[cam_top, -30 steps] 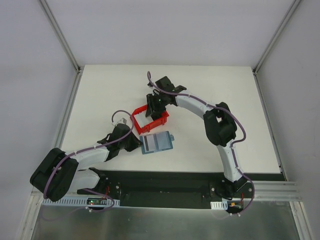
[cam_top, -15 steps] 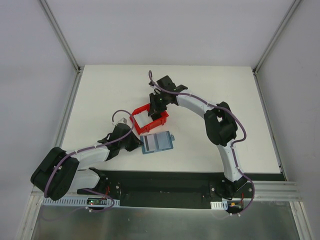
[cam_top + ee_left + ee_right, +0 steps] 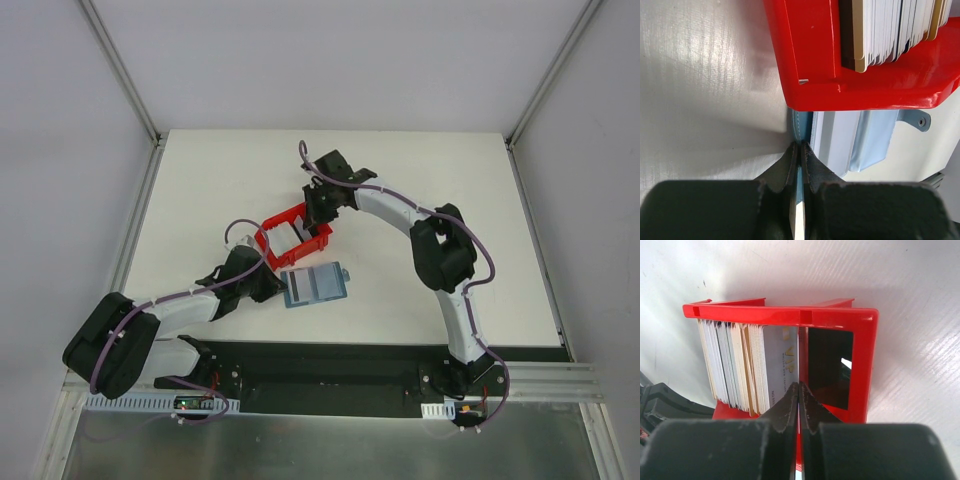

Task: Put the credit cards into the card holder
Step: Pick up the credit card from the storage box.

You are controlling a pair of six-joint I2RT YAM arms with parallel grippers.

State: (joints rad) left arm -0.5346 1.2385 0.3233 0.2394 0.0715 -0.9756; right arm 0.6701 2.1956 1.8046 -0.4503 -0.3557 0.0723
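The teal-blue card holder (image 3: 313, 285) lies open on the table just in front of a red bin (image 3: 268, 243). My left gripper (image 3: 277, 287) is shut on its left edge; in the left wrist view the thin blue flap (image 3: 801, 125) runs into the closed left gripper (image 3: 800, 146). The credit cards (image 3: 735, 365) stand on edge as a stack in the red bin (image 3: 790, 315). My right gripper (image 3: 799, 385) reaches into the bin, shut on the edge of the frontmost grey card marked VIP (image 3: 782, 365). From above, the right gripper (image 3: 318, 214) sits over the bin's far right side.
The red bin (image 3: 810, 55) stands close above the card holder's pockets (image 3: 840, 145), with the card stack (image 3: 890, 30) inside it. The bin's right half is free of cards except for the grey one. White table surface lies all around, with metal rails at its edges.
The right gripper's jaws have closed on the front card. The red bin has shifted and turned slightly to the left. The left gripper has stayed shut on the card holder.
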